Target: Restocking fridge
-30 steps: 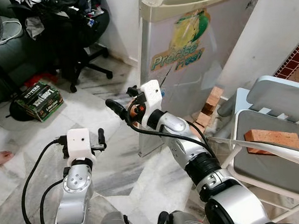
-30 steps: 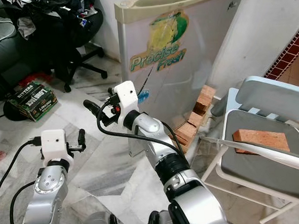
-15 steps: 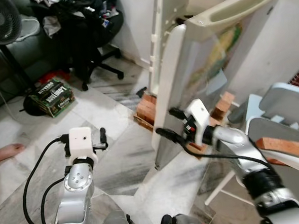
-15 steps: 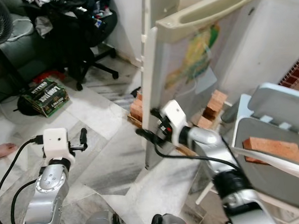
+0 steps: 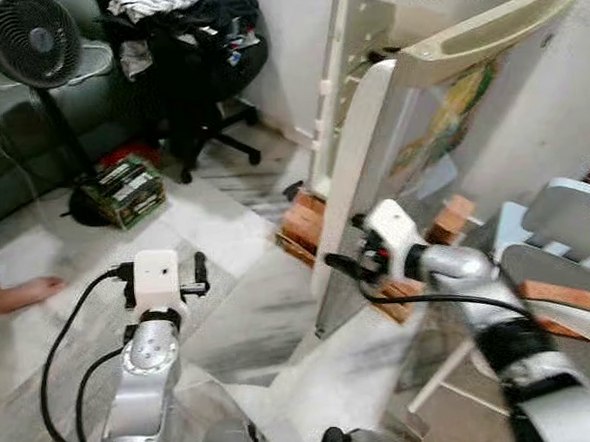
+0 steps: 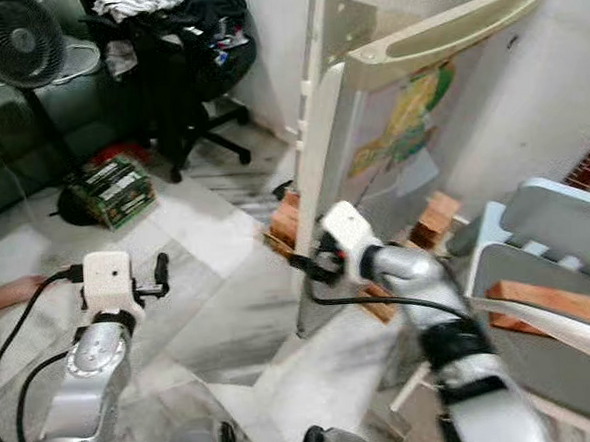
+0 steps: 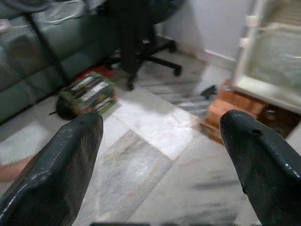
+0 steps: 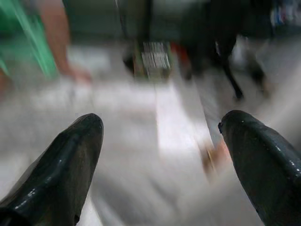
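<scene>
The fridge (image 5: pixel 364 36) stands ahead on stacked bricks (image 5: pixel 300 226), its door (image 5: pixel 421 143) swung partly open with the printed front facing the robot's right. The right gripper (image 5: pixel 343 268) hovers low at the door's free edge, jaws spread wide and holding nothing (its wrist view is heavily blurred). The left gripper (image 5: pixel 198 277) is raised over the marble floor (image 5: pixel 240 304) well to the left of the fridge, jaws likewise spread and empty. A green box (image 5: pixel 125 189) lies near the fan (image 5: pixel 32 42) and the black office chair (image 5: pixel 196 77). On the right, a grey chair (image 6: pixel 549 286) carries a single brick (image 6: pixel 530 302). A person's bare foot (image 5: pixel 24 295) rests at the far left.
</scene>
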Motion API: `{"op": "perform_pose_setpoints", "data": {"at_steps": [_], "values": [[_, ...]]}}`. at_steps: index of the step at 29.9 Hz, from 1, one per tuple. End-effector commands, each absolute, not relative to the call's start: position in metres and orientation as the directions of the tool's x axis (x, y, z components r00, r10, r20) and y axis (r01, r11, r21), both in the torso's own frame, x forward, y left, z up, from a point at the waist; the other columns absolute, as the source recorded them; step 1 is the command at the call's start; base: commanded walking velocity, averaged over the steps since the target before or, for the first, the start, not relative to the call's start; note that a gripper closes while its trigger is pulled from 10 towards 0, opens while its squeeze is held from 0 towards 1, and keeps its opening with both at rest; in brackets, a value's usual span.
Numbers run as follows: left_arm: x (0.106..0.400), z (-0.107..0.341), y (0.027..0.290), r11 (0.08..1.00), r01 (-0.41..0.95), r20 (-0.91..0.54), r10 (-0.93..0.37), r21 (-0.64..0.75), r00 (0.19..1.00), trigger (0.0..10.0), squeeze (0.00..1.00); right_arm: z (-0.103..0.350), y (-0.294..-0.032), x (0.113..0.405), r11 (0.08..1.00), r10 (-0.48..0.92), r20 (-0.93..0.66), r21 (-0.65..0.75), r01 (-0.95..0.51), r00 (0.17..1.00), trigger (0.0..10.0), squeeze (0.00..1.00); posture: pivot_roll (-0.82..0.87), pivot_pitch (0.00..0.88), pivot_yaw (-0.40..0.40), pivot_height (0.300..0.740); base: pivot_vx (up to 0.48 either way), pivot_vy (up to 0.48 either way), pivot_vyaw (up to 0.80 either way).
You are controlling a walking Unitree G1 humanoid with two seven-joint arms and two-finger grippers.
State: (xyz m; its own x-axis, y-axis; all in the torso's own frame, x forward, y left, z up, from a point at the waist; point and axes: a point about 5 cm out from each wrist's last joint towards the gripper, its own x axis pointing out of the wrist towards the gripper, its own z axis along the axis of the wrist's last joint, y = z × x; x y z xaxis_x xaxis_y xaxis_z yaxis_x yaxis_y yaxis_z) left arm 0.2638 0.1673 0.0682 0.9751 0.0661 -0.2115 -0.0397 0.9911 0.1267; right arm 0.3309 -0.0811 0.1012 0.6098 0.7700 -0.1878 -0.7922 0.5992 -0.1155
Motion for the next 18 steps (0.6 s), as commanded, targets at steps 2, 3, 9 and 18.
{"op": "perform_pose_setpoints", "data": {"at_steps": [2,3,9,18], "values": [[0.267,0.07,0.158,0.99,-0.001,-0.199,0.029,0.14,0.98,10.0,0.0,0.123,-0.051,0.338,0.582,0.793,-0.096,-0.17,-0.795,0.602,10.0,0.0,0.17,0.078,-0.025,0.74,0.0,0.0,0.0],[0.268,0.074,0.156,0.991,0.001,-0.183,0.024,0.136,0.983,10.0,0.0,0.131,-0.026,0.333,0.532,0.834,-0.056,-0.188,-0.826,0.549,10.0,0.0,0.19,0.077,-0.031,0.74,0.0,0.0,0.0],[0.265,0.074,0.161,0.989,0.0,-0.179,0.027,0.15,0.983,10.0,0.0,0.124,-0.015,0.314,0.435,0.894,-0.056,-0.133,-0.891,0.445,10.0,0.0,0.19,0.081,-0.045,0.74,0.0,0.0,0.0],[0.262,0.067,0.156,0.99,0.015,-0.202,0.013,0.141,0.979,10.0,0.0,0.059,-0.117,0.273,0.368,0.823,-0.458,-0.023,-0.93,0.337,10.0,0.0,0.14,0.086,-0.043,0.74,0.0,0.0,0.0]]}}
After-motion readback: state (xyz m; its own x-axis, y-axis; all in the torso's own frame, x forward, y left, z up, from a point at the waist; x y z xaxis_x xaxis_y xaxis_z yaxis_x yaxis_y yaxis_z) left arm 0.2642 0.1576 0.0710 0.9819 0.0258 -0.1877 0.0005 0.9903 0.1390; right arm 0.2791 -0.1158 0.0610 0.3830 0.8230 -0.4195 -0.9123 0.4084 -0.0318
